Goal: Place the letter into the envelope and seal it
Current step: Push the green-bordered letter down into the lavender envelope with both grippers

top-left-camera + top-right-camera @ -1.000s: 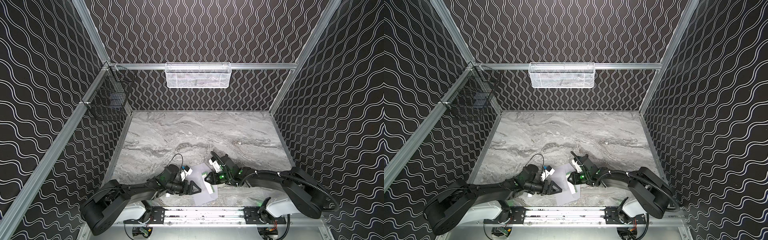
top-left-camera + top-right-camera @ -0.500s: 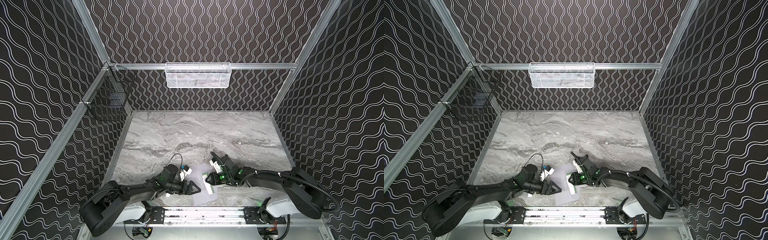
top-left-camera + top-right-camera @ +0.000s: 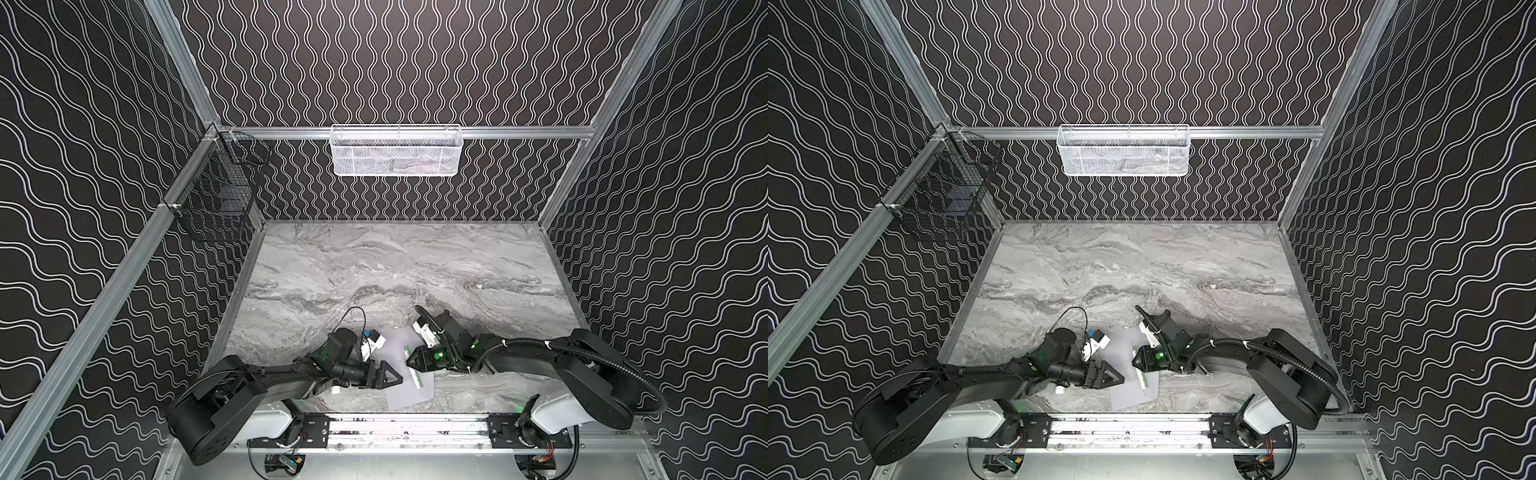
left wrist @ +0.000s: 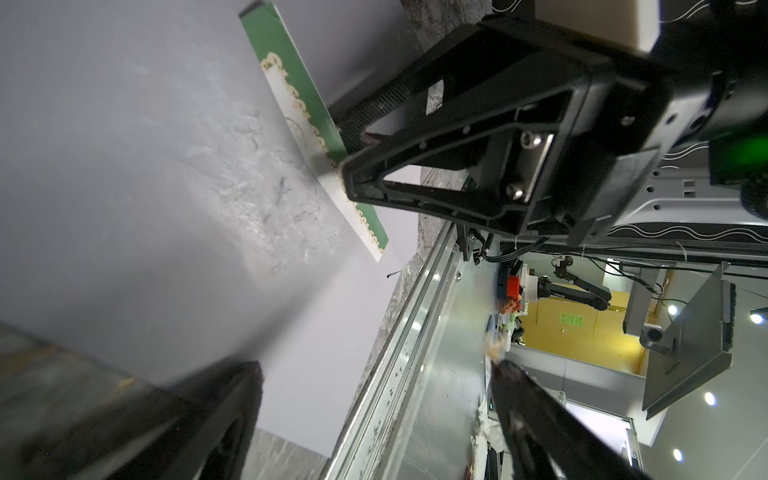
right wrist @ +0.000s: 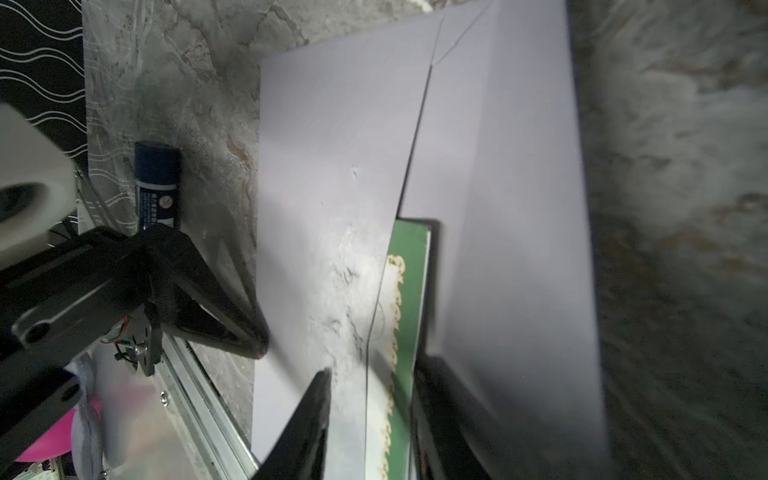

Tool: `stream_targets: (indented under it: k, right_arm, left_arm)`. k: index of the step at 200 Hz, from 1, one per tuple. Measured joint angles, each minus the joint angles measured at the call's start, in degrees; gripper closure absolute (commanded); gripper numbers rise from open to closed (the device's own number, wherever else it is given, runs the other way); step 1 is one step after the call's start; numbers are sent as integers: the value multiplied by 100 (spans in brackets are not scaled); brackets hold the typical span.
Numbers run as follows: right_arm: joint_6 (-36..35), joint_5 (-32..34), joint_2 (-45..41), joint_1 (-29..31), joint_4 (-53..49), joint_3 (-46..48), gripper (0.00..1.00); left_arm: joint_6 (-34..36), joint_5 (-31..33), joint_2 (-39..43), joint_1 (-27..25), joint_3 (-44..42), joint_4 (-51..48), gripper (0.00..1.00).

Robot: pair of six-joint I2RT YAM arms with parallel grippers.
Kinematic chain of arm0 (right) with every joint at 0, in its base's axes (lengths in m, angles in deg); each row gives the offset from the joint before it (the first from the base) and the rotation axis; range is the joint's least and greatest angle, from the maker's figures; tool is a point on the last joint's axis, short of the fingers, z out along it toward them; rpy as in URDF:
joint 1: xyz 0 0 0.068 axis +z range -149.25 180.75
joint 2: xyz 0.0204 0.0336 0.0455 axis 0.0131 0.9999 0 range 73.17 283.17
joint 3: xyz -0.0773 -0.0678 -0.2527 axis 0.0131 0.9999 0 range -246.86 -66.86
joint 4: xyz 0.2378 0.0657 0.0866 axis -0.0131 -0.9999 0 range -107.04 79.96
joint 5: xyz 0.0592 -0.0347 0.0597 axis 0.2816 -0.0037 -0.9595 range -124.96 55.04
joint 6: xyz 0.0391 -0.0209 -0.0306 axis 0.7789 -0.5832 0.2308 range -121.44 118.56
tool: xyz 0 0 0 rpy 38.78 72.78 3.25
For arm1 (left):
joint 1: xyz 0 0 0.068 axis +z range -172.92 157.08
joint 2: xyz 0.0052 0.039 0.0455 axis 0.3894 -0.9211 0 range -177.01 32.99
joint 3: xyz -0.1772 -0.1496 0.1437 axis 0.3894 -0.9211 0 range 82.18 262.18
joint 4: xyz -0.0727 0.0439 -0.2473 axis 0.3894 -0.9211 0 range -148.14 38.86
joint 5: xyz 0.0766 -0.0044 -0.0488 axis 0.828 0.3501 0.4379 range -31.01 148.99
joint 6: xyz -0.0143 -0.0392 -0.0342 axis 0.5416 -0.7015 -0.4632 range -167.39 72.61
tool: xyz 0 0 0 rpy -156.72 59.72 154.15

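The pale envelope [image 3: 406, 395] [image 3: 1128, 397] lies flat near the table's front edge. Its flap [image 5: 519, 208] is folded open. The letter [image 3: 417, 380] [image 5: 409, 291] is tucked inside, and only its green patterned edge sticks out at the mouth. My right gripper [image 3: 409, 362] [image 5: 370, 395] is low over that edge. Its jaws stand narrowly apart, with the green strip and the envelope's smeared panel between them. My left gripper [image 3: 397, 376] [image 4: 374, 386] is wide open at the envelope's left side. One of its fingers [image 5: 249, 336] touches the paper.
A blue glue stick [image 5: 157, 187] lies on the marble table [image 3: 415, 270] beside the envelope. The metal front rail [image 3: 407, 424] runs just in front of the envelope's near edge. A white mesh basket [image 3: 395, 149] and a black wire basket [image 3: 216, 199] hang on the walls.
The right gripper's jaws have narrowed a little over the letter's green edge. Both arms and the envelope stay nearly where they were.
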Motion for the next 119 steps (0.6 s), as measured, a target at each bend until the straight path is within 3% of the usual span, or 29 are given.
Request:
stream_targets:
  k: [119]
  right_arm:
    - [55,170,151,291,52,-155,64]
  left_arm:
    - [-4,-33,-85,0,-39,175,8]
